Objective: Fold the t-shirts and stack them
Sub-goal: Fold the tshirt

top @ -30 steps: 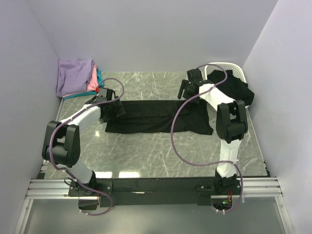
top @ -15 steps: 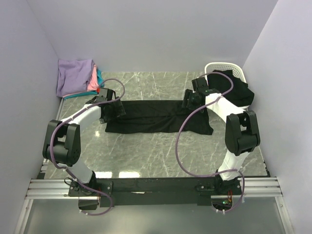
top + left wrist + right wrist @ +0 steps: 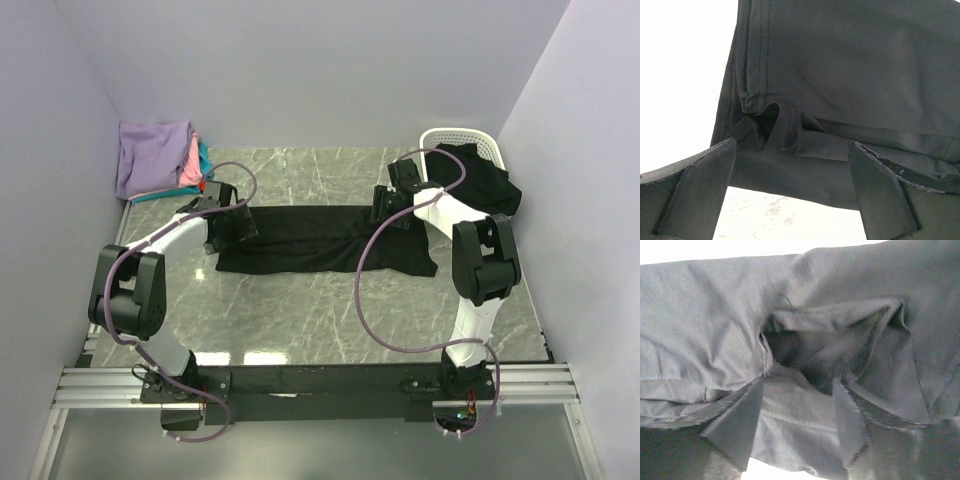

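Across the middle of the surface (image 3: 300, 310) we see a black t-shirt (image 3: 310, 240) folded into a long band. Our left claw (image 3: 790, 150) gapes wide over its left end, while our right claw (image 3: 797, 387) straddles a pucker of cloth at its right end, jaws apart.

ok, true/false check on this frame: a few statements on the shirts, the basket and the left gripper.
1. A black t-shirt lies in a long strip across the table. True.
2. The folded stack of coloured shirts sits in the far right corner. False: the folded stack is in the far left corner.
3. The white basket holds black cloth. True.
4. The left gripper is shut on the shirt. False: its jaws stand open over the strip's left end.
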Tool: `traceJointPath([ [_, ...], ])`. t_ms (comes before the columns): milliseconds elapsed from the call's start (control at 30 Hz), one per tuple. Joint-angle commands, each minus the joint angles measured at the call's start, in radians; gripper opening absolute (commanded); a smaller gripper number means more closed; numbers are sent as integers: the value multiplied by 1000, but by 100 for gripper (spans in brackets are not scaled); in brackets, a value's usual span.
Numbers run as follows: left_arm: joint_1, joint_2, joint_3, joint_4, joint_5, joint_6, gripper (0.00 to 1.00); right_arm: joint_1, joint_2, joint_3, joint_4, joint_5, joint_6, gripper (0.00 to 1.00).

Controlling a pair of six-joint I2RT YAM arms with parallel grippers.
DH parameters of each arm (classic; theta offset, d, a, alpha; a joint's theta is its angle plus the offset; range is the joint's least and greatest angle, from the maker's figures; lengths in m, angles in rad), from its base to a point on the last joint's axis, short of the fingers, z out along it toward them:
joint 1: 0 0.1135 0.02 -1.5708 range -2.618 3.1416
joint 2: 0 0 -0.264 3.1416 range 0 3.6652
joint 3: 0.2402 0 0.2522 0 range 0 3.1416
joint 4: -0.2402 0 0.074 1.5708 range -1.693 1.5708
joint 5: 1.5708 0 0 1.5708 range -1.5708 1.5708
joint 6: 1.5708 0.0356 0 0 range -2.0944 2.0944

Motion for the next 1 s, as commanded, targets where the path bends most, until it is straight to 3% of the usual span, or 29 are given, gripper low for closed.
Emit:
traceJointPath([
  [0,0,13,36,19,16,14,100,-4,24,51,30,-28,-30,45],
  [67,0,18,40,19,19,15,99,-4,21,49,33,-41,-31,21],
  [100,0,19,42,21,19,15,99,-4,16,49,37,-44,-28,2],
  [133,0,22,42,21,19,17,99,-4,15,54,34,-47,-31,0],
  [433,0,30,40,21,19,19,99,-2,-1,152,23,-87,-22,0],
  [667,0,27,40,19,19,20,99,-2,134,337,-78,-53,-30,1],
  [700,0,27,40,16,19,20,99,-2,144,357,-94,-44,-31,7],
  [800,0,21,36,13,16,26,99,0,96,281,-68,-33,-33,49],
  [867,0,13,30,15,15,26,99,0,66,238,-36,-27,-37,59],
  [967,0,15,31,18,16,26,99,-2,33,199,-42,-36,-56,62],
])
